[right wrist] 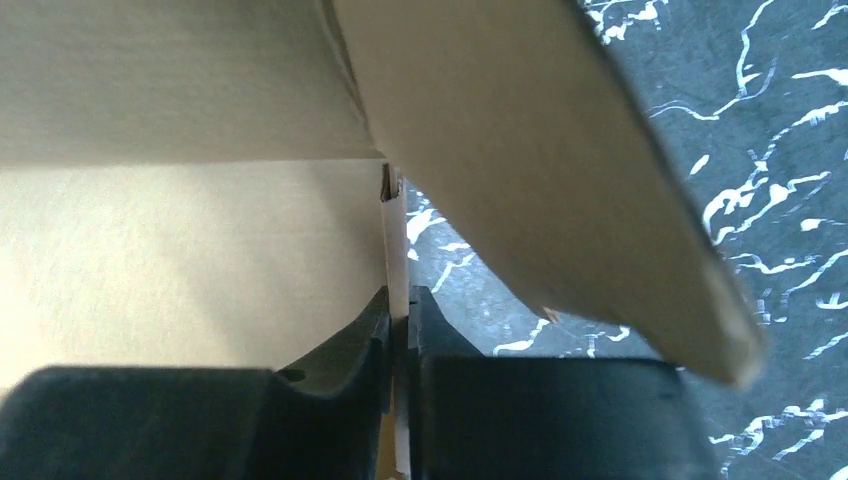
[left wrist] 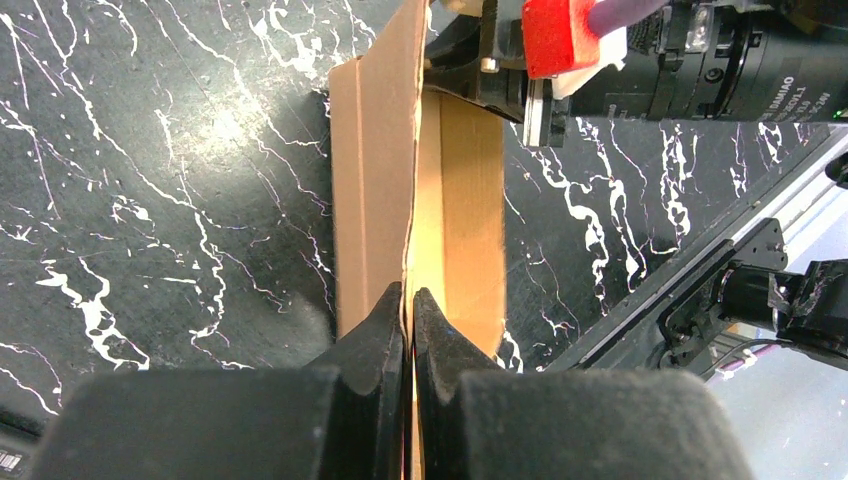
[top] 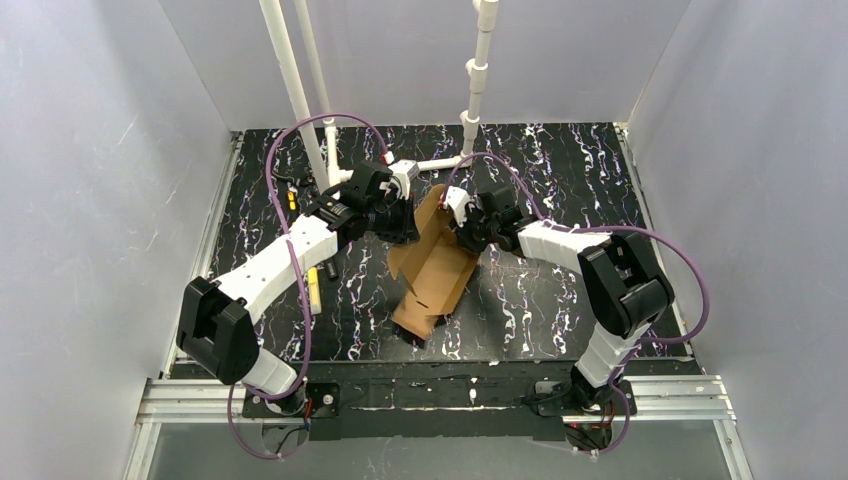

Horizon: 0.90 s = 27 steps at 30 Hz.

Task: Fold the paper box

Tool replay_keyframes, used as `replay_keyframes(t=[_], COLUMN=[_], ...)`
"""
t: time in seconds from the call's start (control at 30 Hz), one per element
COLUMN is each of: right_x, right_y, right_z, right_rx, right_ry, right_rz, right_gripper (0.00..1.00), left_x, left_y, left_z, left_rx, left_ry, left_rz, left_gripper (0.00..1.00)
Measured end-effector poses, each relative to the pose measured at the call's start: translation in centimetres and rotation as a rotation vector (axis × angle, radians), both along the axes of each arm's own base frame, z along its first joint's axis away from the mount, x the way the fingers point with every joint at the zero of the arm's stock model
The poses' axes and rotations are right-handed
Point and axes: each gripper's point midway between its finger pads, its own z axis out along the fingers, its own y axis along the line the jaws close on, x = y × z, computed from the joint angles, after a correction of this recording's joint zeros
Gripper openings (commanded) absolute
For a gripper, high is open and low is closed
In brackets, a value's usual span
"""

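Currently the paper box lies on the table between both arms, half-formed. Its long axis runs near to far, with the far end leaning slightly right. The left gripper is pinched together on an upright cardboard panel edge. The right gripper appears likewise clamped on a thin box wall, though that close view is murky.

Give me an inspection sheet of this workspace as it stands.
Surface: black marbled tabletop.
Job's things: paper box, partly folded, flaps raised, mid-table between the arms.
Clutter: small yellow stick beside the left arm.
End effectors: left end effector shut on a box edge; right end effector shut on a box wall.
Cables: purple cables loop over both arms.
Surroundings: pale walls, white pipe frame behind, metal rail in front.
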Motion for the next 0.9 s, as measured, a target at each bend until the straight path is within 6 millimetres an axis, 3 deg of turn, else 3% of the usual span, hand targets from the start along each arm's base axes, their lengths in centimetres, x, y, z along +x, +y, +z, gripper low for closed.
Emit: replay_keyframes(t=[0.2, 0.3, 0.47, 0.6, 0.7, 0.9], right_x=[0.3, 0.5, 0.4, 0.2, 0.1, 0.2], right_y=[0.4, 0.4, 0.3, 0.2, -0.4, -1.5], right_z=[0.2, 0.1, 0.1, 0.0, -0.2, -0.2], right_rx=[-0.010, -0.014, -0.014, -0.006, 0.011, 0.075], right_ry=[-0.033, -0.070, -0.082, -0.063, -0.023, 0.056], right_rz=[-0.016, -0.030, -0.032, -0.026, -0.030, -0.061], right_gripper=[0.01, 0.01, 0.21, 0.31, 0.33, 0.38], left_x=[0.1, 0.2, 0.2, 0.2, 0.3, 0.5], left_y=[0.0, 0.0, 0.1, 0.1, 0.1, 0.2], left_z=[0.0, 0.0, 0.0, 0.0, 0.0, 0.7], left_rx=[0.000, 0.001, 0.003, 0.006, 0.007, 0.026], left_ry=[-0.002, -0.006, -0.007, -0.008, -0.009, -0.035], left_rz=[0.001, 0.005, 0.009, 0.011, 0.010, -0.021], left_gripper=[0.01, 0.07, 0.11, 0.08, 0.00, 0.00])
